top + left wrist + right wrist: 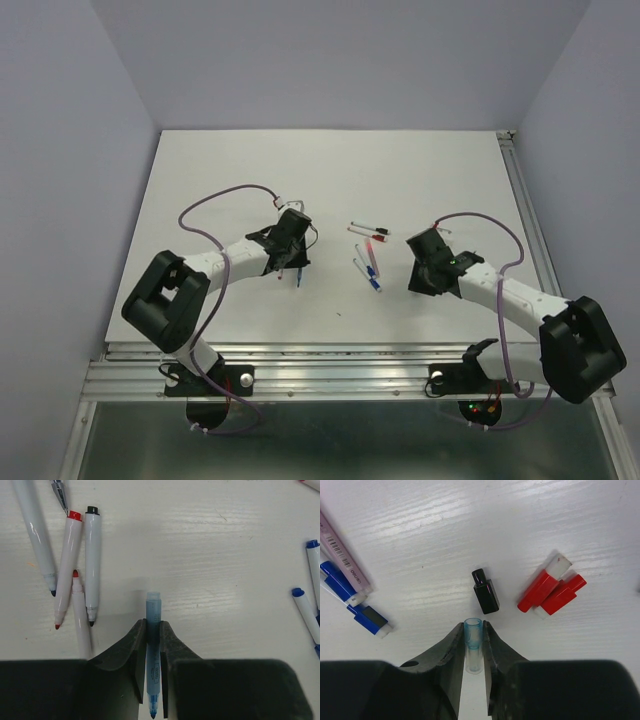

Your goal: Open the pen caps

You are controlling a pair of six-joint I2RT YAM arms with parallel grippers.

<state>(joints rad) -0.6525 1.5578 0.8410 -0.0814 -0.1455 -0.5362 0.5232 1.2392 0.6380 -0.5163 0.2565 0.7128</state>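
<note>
My left gripper (153,625) is shut on an uncapped translucent blue pen (153,605), which runs lengthwise between the fingers, its tip toward the wrist. My right gripper (473,626) is shut on a small clear blue pen cap (473,639) held just above the table. A black cap (485,591) lies right in front of the right fingers, and two red caps (540,590) lie together to its right. In the top view the left gripper (292,262) and the right gripper (425,262) hang apart over the table, with the loose pens between them.
Several uncapped white pens (66,565) with red and black tips lie left of the left gripper. Blue-capped white pens (306,611) lie to its right; in the right wrist view they (342,585) lie at the left beside a pink pen (340,550).
</note>
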